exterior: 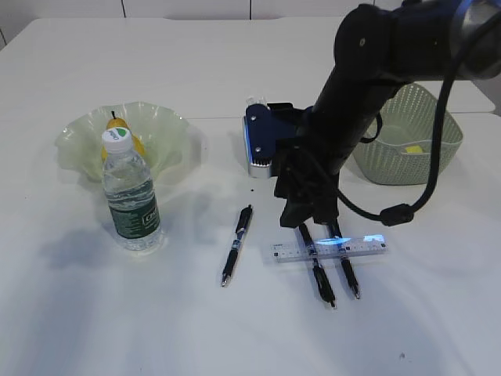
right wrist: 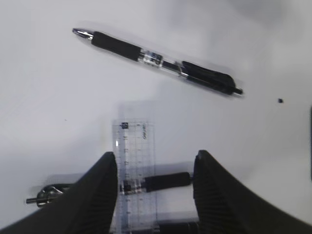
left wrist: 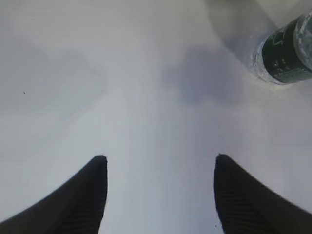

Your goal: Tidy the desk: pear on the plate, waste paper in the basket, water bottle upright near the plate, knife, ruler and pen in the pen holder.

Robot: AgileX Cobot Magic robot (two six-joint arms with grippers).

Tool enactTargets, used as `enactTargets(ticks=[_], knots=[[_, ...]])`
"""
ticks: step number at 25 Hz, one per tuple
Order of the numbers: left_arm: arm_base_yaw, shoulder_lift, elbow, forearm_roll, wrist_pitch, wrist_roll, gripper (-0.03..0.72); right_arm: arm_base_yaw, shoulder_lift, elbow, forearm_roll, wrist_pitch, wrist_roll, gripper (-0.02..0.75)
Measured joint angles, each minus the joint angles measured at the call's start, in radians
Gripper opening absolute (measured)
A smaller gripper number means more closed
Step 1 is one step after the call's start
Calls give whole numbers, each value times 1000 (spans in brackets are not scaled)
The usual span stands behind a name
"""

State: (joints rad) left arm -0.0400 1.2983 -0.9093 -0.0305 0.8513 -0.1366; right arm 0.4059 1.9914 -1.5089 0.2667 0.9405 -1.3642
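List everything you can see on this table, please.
Large white desk: one, under everything.
Pale green ruffled glass plate: one, back left.
Yellow pear: one, on the plate.
Clear plastic water bottle: one, green label, upright before the plate.
Black pens: three; one alone at centre, two crossing the ruler.
Clear plastic ruler: one, front right.
Sage-green perforated basket: one, back right.
Yellow paper: one, inside the basket.
Left gripper: black, open, empty.
Right gripper: black, open over the ruler.
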Motion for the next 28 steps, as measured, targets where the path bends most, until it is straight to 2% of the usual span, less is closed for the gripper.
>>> enactTargets(ticks=[8, 28], knots=[[0, 0, 0, 2, -2, 0, 480, 41, 102, 0, 6, 4, -1, 389], [0, 0, 0, 7, -4, 0, 475, 41, 156, -2, -69, -12, 61, 390]])
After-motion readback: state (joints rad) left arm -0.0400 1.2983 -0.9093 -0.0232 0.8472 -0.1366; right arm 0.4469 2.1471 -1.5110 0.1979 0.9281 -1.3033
